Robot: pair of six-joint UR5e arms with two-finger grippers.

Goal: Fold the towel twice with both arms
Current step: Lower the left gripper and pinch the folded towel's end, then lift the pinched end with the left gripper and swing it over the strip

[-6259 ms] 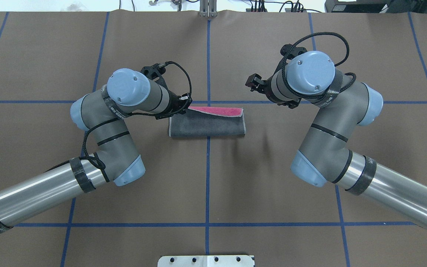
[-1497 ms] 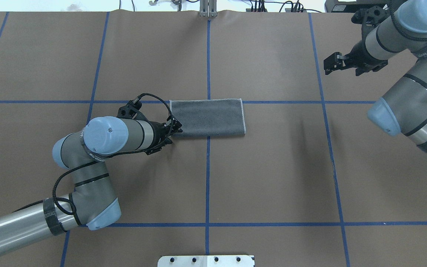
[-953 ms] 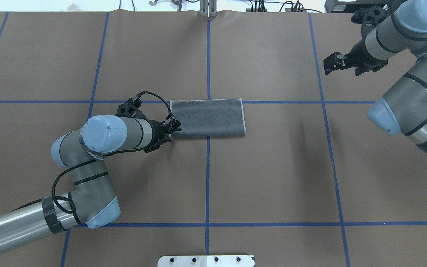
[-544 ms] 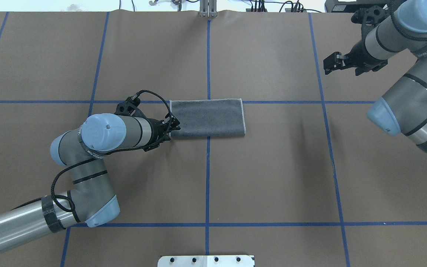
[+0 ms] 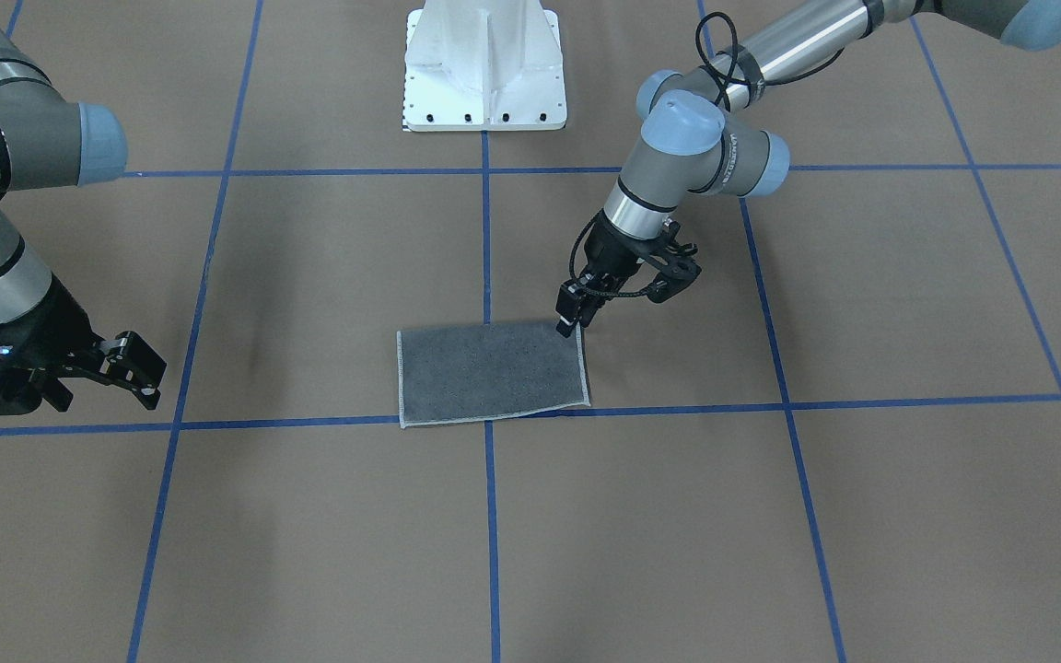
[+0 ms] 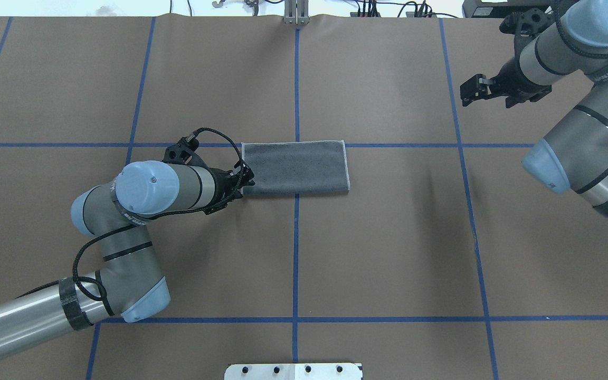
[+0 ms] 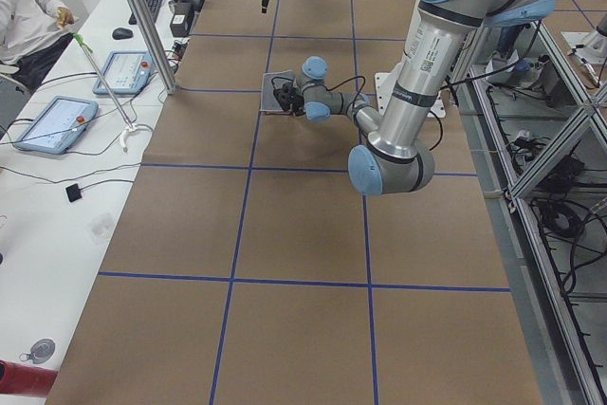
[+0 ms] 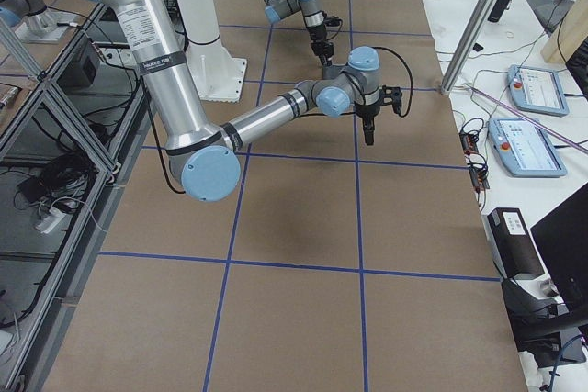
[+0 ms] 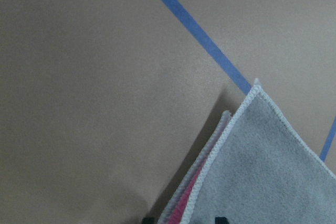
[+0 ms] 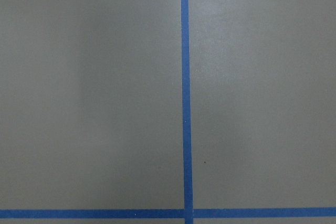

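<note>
We're seeing left hand (image 6: 248, 182) spread, straddling the folded towel (image 6: 298, 168) at its left edge, mid-tabletop (image 6: 388, 253). Right hand (image 6: 467, 91) spread, hovering near the far right corner. Blue tape grid (image 6: 296, 264) crossing brown surface.

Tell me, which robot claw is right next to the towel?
The left gripper: its tips sit at the grey towel's corner on the robot's side. The right gripper hangs far away, with only table below it.

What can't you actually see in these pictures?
Whether the left gripper will pinch the towel corner: in the front view its fingers are still open.
The towel's pink side: folded inside, only a sliver in the left wrist view.
The right gripper: absent from its own wrist view, which shows only table.
</note>
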